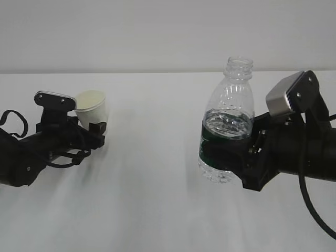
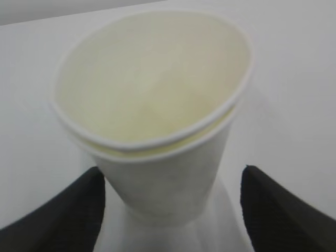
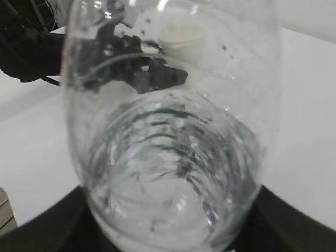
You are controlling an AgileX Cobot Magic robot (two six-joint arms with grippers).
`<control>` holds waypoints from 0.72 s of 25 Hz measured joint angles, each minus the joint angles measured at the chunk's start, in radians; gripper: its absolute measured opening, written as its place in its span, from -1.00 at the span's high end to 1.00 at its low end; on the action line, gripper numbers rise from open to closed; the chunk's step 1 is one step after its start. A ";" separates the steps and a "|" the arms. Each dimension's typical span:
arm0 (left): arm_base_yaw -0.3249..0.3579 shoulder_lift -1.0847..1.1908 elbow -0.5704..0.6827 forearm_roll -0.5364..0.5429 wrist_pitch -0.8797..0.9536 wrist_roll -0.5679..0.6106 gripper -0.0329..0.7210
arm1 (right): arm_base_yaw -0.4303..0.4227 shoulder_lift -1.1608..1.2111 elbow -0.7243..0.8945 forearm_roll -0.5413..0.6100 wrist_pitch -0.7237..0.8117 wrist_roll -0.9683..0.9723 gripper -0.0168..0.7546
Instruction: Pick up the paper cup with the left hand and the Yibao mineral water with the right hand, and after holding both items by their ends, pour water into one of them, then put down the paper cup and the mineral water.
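Nearest the exterior camera, at the right, the black right arm reaches in with its pincer clamped on the Yibao mineral water, gripping it at the dark green label band around the lower half. The bottle is lifted clear of the white bench and stands nearly upright, leaning a little to the right, its uncapped mouth at the top and the water level just above the label. In the right wrist view the clear ribbed body fills the frame, with water in its lower part and the black jaws showing at both bottom corners against its sides.

Further back on the left, the left pincer holds the paper cup by its lower part. The cup is tilted, its cream-coloured inside turned toward the camera and slightly to the left. In the left wrist view the cup sits between two black fingers; the left finger touches its wall, while the right one appears to stand just off it.

The cup and the bottle are well apart, with bare bench between them.
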 joint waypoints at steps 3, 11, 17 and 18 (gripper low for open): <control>0.000 0.002 -0.010 0.002 0.010 0.000 -0.61 | 0.000 0.000 0.000 0.000 0.002 0.002 -0.26; 0.002 0.002 -0.012 0.002 0.024 0.000 -0.61 | 0.000 0.000 0.000 0.000 0.002 0.003 -0.26; 0.021 0.002 -0.021 0.006 0.008 0.000 -0.61 | 0.000 -0.002 0.000 0.000 0.002 0.007 -0.26; 0.024 0.004 -0.021 0.008 -0.004 0.000 -0.61 | 0.000 -0.002 0.000 0.000 0.002 0.008 -0.26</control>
